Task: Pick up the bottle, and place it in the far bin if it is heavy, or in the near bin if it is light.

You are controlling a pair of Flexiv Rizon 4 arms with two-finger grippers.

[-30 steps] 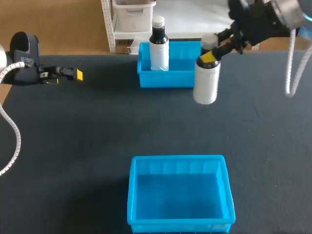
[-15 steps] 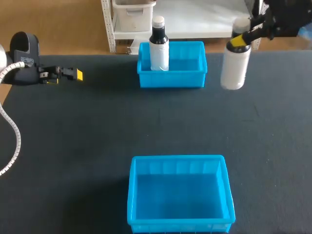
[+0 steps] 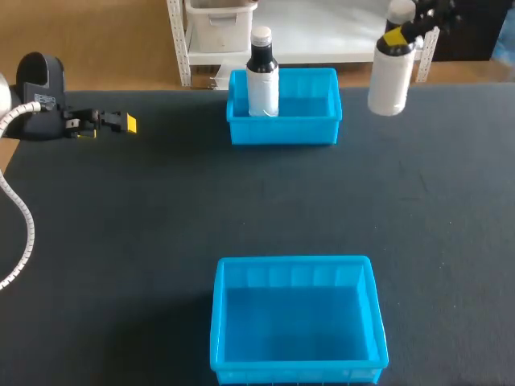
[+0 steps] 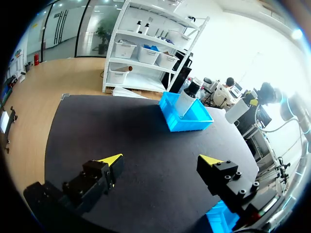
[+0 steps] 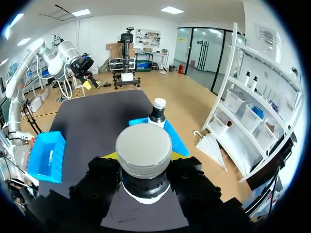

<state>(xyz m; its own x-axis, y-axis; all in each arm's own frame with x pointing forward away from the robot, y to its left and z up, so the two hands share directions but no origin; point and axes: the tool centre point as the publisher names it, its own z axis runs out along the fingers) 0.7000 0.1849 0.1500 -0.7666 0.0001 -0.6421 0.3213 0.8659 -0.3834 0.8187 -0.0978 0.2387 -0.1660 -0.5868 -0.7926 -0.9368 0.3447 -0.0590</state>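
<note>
While the right gripper (image 3: 396, 36) is clamped from both sides on the neck of the white bottle (image 3: 389, 80), just under its pale cap, the bottle hangs upright in the air over the far right part of the table (image 3: 145, 225). It is close to the far edge and to the right of the far bin (image 3: 318, 129), apart from it. That blue bin sits at the middle of the far edge, with a second bottle (image 3: 262, 84), white with a black neck, standing upright in its left end. The near bin (image 3: 294, 371), also blue, sits at the middle of the near edge. Close to the left edge, toward the far left corner, the left gripper (image 4: 161, 159) hovers with its fingers spread wide and nothing between them
</note>
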